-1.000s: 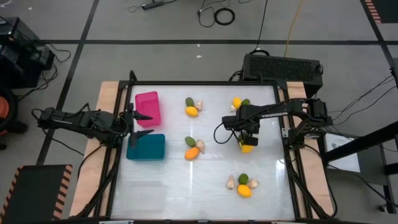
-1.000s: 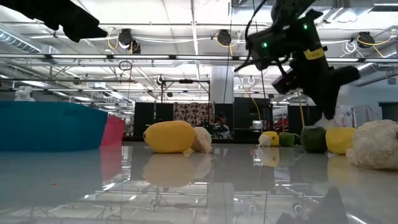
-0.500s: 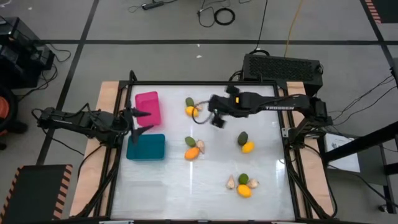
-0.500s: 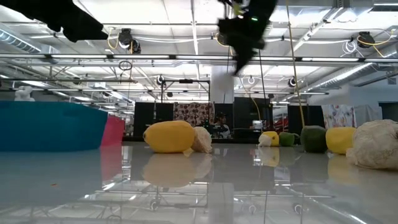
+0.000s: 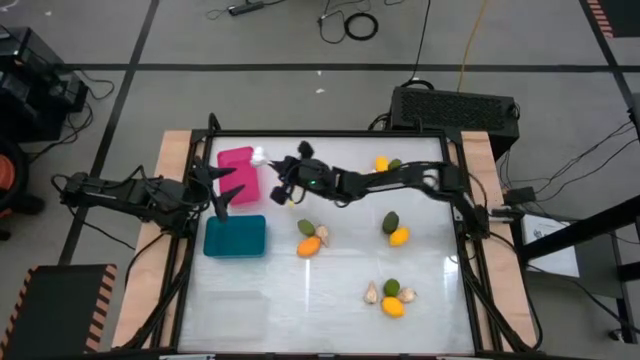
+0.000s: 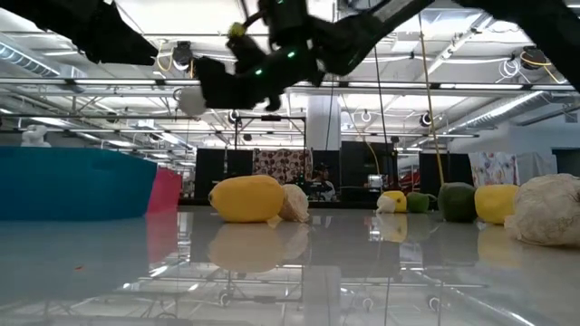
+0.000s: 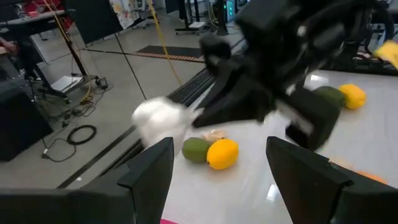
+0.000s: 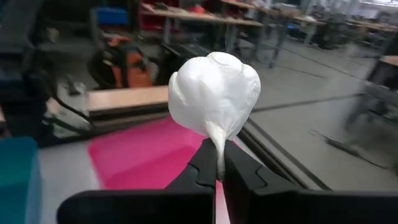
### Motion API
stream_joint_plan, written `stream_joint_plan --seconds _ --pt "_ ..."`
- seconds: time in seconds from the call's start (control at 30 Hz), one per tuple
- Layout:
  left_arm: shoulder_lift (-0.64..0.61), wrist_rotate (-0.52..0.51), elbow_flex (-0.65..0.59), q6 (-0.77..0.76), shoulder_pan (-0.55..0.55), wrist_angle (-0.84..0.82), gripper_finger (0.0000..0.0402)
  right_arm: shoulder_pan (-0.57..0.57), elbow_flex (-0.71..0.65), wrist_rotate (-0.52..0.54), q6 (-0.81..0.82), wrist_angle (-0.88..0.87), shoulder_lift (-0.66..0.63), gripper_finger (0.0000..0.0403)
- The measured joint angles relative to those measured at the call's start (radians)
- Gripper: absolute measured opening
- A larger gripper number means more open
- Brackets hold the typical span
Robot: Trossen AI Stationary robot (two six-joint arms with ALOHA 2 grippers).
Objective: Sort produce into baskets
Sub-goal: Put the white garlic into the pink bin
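A: Reaching across the white tabletop, the right gripper has its 2 dark fingers pinched together on the thin stem of a pale white garlic-like bulb. It holds the bulb in the air just over the far edge of the bright pink rectangular plastic bin.

B: And the left gripper?

A: It hovers beside the pink bin and the teal blue rectangular bin, its fingers spread apart around nothing.

B: Where does the other produce lie?

A: In clusters on the table. A yellow oval fruit sits with a dark green oval near the far edge. Another green oval touches a yellow fruit on the right side. In the middle, a green oval, an orange fruit and a whitish bulb bunch together. Toward the near edge, 2 whitish bulbs, a green oval and a yellow fruit form the last group.
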Motion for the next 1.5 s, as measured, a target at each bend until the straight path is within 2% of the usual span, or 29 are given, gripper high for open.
stream_joint_plan --seconds 0.17,0.37,0.5,1.1,1.5 --pt "0.0 -0.002 0.0 0.006 0.0 -0.001 0.0263 -0.012 0.227 -0.105 0.038 -0.102 0.168 0.0002" --pt "0.0 -0.002 0.0 0.004 0.0 -0.021 0.0263 -0.016 0.505 -0.132 0.033 -0.302 0.31 0.0002" --pt "0.0 -0.002 0.0 0.005 0.0 -0.021 0.0263 -0.018 0.624 -0.133 0.045 -0.378 0.373 0.0002" --pt "0.0 0.005 0.0 -0.002 0.0 -0.045 0.0263 -0.014 0.641 -0.154 0.049 -0.458 0.388 0.0042" --pt "0.0 0.012 0.0 -0.005 0.0 -0.043 0.0263 -0.014 0.641 -0.155 0.019 -0.498 0.368 0.0089"
